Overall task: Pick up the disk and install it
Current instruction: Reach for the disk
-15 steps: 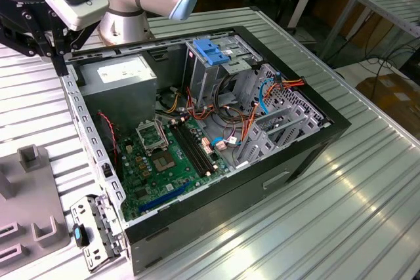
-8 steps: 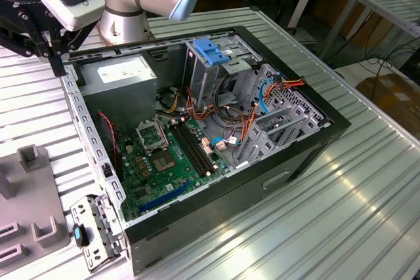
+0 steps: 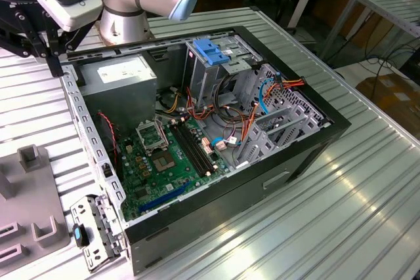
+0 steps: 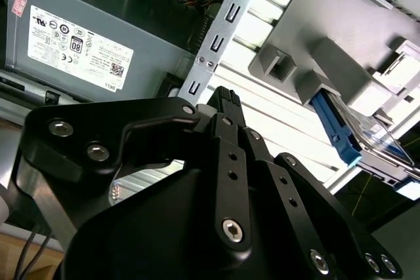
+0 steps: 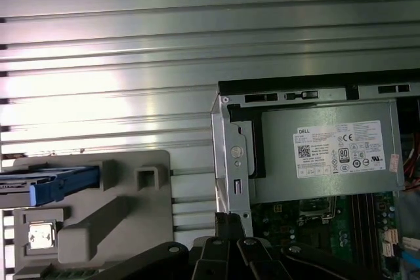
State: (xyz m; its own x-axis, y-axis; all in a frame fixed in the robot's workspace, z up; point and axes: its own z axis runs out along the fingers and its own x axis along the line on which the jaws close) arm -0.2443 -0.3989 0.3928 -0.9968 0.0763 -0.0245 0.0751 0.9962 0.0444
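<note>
- Slatted metal table (image 3: 367, 188): everything is carried on it.
- Open computer case (image 3: 262, 185): laid on its side with the motherboard exposed. A metal drive cage (image 3: 216, 73) is seen inside, and the install site is judged to be in that area.
- Grey fixture (image 5: 131, 221): set on the table just beside the case, at the exterior view's left.
- Power supply (image 5: 328, 181): mounted in the case corner nearest the robot arm's base.
- Gripper (image 4: 224, 96): held above the case rim by the power supply. The fingers are seen drawn together, with nothing gripped between them.
- Disk (image 5: 62, 185): seated in the fixture, with a bright blue side rail seen in both wrist views. It is untouched and apart from the gripper.
- Step in hand: judged to be the approach. The pick-up is not yet begun and nothing is installed.
- Next move, as judged: the fingers would have to be parted. The gripper would have to be brought across from the case rim to the fixture and squared to the disk's thin body. The fixture's posts would have to be cleared on the way in.
</note>
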